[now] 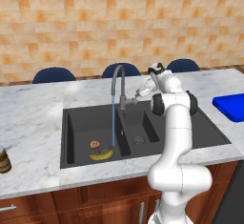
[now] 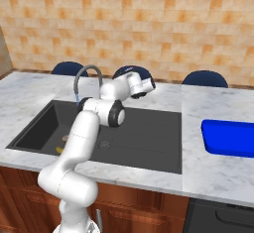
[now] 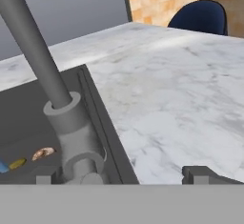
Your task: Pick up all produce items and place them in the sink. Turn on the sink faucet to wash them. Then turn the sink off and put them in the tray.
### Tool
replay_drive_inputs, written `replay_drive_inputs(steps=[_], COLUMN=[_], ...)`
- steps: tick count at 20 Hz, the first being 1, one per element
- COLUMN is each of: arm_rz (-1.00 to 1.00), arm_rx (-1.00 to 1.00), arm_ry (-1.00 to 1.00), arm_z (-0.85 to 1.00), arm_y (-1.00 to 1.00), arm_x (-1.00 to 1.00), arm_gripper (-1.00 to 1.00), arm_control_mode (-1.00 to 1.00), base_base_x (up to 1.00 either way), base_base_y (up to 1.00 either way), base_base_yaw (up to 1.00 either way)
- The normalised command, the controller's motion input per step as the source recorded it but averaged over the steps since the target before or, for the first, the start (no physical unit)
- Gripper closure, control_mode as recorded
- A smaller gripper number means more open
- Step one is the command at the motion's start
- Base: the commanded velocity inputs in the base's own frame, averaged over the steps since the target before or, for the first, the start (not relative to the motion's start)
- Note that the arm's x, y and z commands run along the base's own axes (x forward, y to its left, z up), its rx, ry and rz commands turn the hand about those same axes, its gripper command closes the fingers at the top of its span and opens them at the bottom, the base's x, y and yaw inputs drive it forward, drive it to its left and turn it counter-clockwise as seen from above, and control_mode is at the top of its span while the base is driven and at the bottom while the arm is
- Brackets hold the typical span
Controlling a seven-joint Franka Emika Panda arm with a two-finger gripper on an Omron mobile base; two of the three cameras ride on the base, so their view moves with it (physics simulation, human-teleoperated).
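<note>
The yellow banana (image 1: 101,155) and the small mottled brown ball (image 1: 95,145) lie together in the left basin of the dark grey sink (image 1: 200,131). A thin blue stream of water falls from the gooseneck faucet (image 1: 117,77) onto the banana's end. My gripper (image 1: 137,96) is open, just right of the faucet's base, and holds nothing. In the hand view the faucet's base and lever (image 3: 85,163) sit between the spread fingertips (image 3: 47,174), close to the left one, with the banana (image 3: 16,163) and ball (image 3: 43,153) beyond. The blue tray (image 1: 231,106) lies on the counter at the right.
A dark brown jar (image 1: 4,160) stands at the counter's front left edge. Three blue chair backs (image 1: 53,75) rise behind the counter. Bare marble counter (image 3: 181,99) stretches behind the sink. The right basin (image 1: 139,127) holds nothing.
</note>
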Motion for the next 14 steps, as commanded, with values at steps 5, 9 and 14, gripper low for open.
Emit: replay_drive_inputs(steps=[5,9,14], arm_rz=[0.03,0.03,0.01], arm_rx=[0.01,0.0,0.0], arm_ry=[0.0,0.0,0.0], arm_z=[0.0,0.0,0.0], arm_y=[0.6,0.67,0.69], arm_x=[0.15,0.12,0.11], arm_gripper=[-1.0,-1.0,-1.0], arm_control_mode=[-1.0,-1.0,-1.0], base_base_x=[0.0,0.0,0.0], base_base_y=[0.0,0.0,0.0], base_base_yaw=[0.0,0.0,0.0])
